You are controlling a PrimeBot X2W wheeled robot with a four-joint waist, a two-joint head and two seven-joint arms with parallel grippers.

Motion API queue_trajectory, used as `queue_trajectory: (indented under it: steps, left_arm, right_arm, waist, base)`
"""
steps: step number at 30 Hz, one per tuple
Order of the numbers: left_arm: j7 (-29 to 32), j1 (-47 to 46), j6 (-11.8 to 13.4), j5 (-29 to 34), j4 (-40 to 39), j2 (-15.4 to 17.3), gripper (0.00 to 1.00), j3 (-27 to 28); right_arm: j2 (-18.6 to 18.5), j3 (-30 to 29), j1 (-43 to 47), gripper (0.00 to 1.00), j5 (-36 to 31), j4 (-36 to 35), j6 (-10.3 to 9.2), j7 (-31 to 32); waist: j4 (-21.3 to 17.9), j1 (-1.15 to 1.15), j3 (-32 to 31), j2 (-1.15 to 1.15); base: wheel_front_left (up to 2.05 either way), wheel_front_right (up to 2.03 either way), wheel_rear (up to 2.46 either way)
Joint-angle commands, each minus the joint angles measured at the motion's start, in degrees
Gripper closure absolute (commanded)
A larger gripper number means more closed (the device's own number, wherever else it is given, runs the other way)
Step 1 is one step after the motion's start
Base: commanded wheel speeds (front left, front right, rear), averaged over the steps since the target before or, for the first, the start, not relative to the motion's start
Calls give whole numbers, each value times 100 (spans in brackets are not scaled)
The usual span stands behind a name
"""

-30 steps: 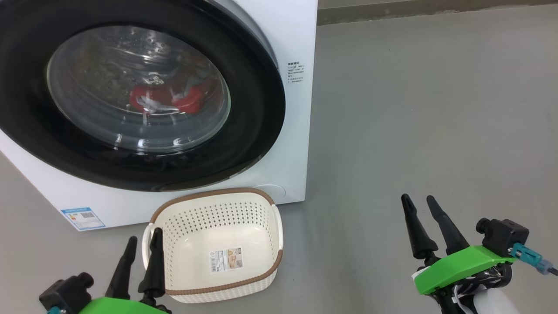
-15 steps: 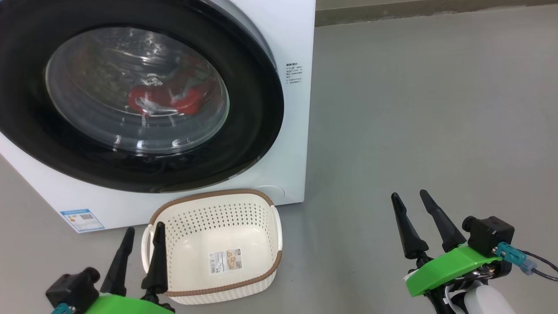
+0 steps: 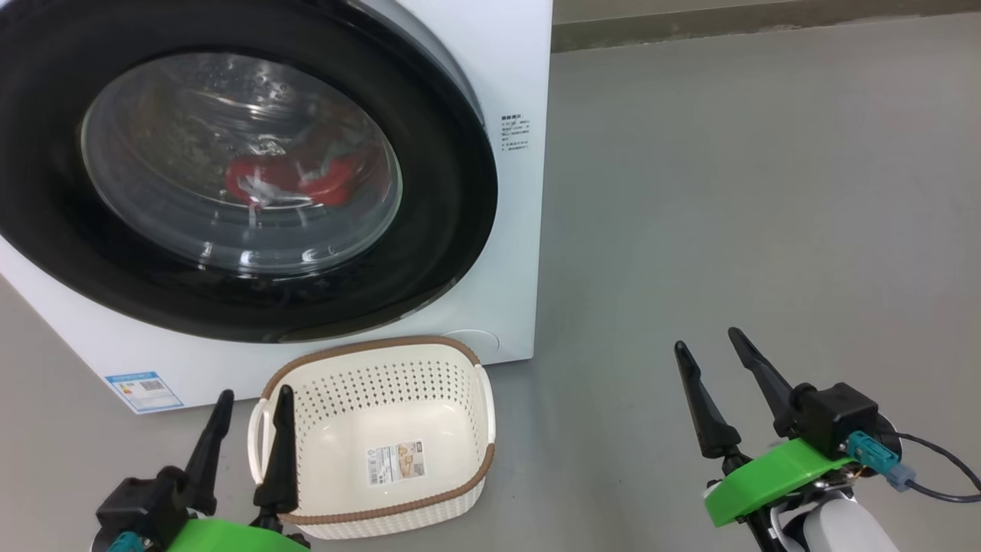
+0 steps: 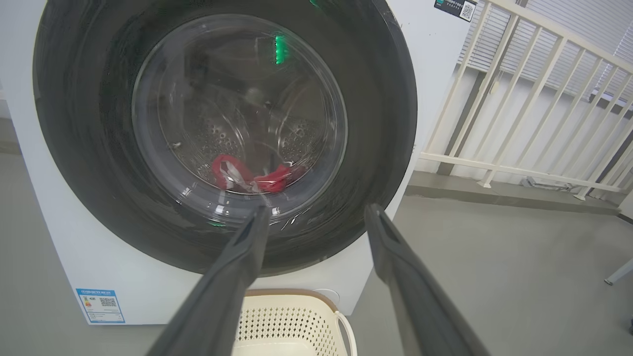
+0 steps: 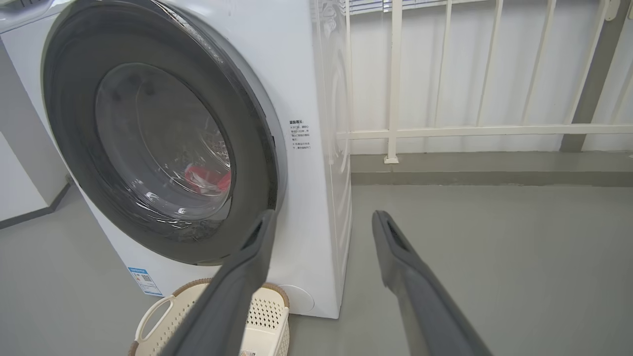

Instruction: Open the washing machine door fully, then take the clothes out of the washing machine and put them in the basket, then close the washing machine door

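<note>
Both spread wide and empty: left gripper beside the basket, right gripper further right. The washing machine door is shut, red clothes inside.

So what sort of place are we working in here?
Probably a laundry corner on a balcony or utility landing, though I can't be sure: a white front-loading washing machine stands on a smooth grey floor, and a cream-white barred railing runs beside it.
</note>
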Motion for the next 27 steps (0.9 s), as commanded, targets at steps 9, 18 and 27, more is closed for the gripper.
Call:
queue_trajectory:
  steps: [9, 18, 27]
  left_arm:
    - [-216, -262, 64, 622, -155, 116, 0, 126]
    - [-223, -242, 100, 611, -93, 116, 0, 117]
    - [-223, -270, 124, 575, -55, 116, 0, 126]
  right_arm:
    - [-62, 268, -360, 0, -749, -125, -4, -226]
    - [-63, 269, -325, 0, -754, -112, -4, -233]
    - [-62, 257, -342, 0, -719, -79, -4, -233]
  waist:
    - [-18, 0, -44, 0]
    - [-16, 0, -56, 0]
    - [-4, 0, 0, 0]
  base:
    - [0, 0, 0]
    - [0, 0, 0]
    - [0, 0, 0]
